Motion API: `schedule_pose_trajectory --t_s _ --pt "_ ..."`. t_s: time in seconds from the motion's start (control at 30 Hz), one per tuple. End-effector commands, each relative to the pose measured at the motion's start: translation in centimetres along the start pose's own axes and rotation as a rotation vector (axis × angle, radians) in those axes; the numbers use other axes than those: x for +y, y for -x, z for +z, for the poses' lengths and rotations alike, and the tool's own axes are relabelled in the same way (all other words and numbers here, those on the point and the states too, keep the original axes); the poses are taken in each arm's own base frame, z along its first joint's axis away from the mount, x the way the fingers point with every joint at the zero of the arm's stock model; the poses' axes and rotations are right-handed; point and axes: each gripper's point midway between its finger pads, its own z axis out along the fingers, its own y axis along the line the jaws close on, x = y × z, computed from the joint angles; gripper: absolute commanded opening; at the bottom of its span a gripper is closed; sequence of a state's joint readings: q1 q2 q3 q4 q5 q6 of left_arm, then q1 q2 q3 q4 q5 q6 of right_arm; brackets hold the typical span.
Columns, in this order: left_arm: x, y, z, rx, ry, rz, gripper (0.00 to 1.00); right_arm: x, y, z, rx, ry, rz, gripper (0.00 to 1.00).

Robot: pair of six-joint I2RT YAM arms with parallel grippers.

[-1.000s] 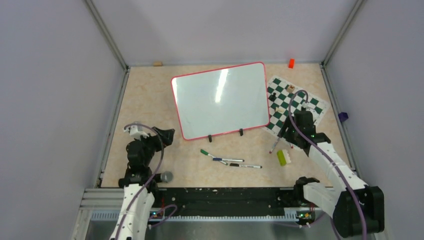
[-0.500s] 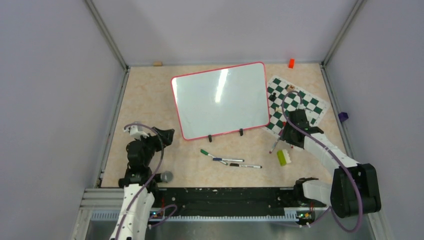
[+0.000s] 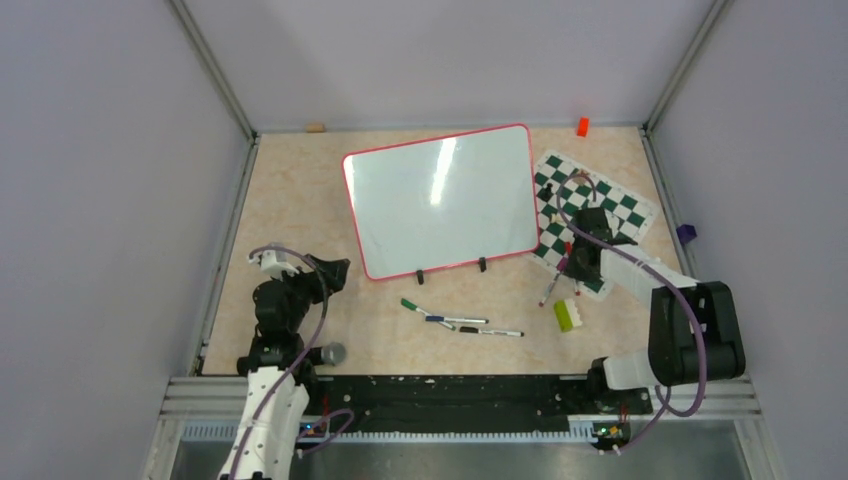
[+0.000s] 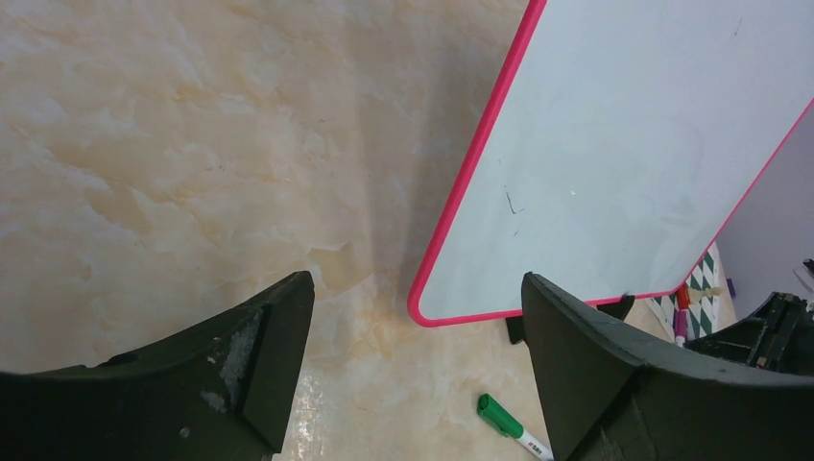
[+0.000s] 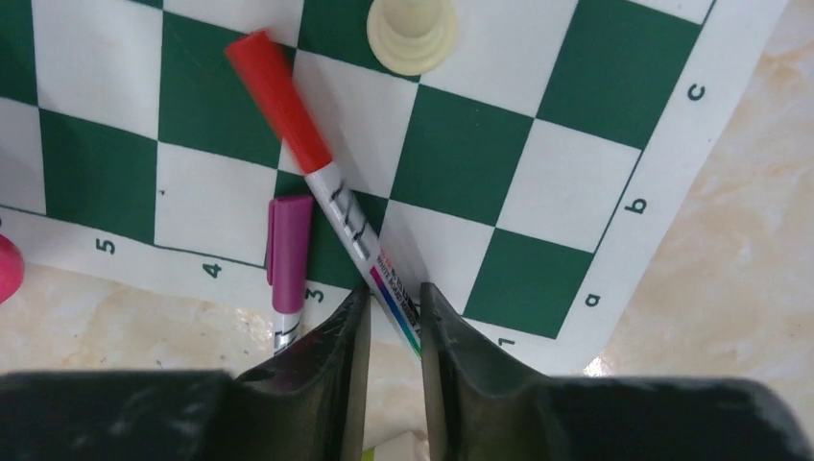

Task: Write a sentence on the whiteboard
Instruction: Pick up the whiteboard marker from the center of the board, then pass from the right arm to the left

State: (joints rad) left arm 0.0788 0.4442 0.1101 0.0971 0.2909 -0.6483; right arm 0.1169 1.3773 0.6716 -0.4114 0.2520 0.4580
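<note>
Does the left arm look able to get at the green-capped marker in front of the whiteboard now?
Probably yes. The left gripper has its jaws open, and the green-capped marker lies on bare table just ahead, nothing between them. Only the whiteboard corner stands close beside.

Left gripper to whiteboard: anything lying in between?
Nothing. In the left wrist view only bare tabletop separates the open left gripper from the whiteboard's near corner; a green marker lies off to the side.
</note>
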Motion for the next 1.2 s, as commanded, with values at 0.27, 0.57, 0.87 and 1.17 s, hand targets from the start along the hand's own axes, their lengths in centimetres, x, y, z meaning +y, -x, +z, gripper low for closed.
schedule_pose_trajectory --t_s 0.27,0.57,0.87,1.17 --pt "-1.5 1.0 0.2 -0.019 -0.066 0.026 0.83 1.2 5.0 -4.1 -0.149 0.087 0.043 0.00" --pt "-6.8 -0.1 -1.2 -0.003 -0.410 0.092 0.83 8.5 4.9 -10.7 -0.062 0.556 -0.077 0.00" --pt "-15.0 -5.9 -3.3 0.100 -0.747 0.335 0.81 15.2 -1.0 -17.5 0.082 0.779 -0.308 0.00" --pt "-17.0 -9.8 -4.0 0.024 -0.834 0.592 0.99 17.0 -8.6 -22.6 0.266 0.868 -0.470 0.00"
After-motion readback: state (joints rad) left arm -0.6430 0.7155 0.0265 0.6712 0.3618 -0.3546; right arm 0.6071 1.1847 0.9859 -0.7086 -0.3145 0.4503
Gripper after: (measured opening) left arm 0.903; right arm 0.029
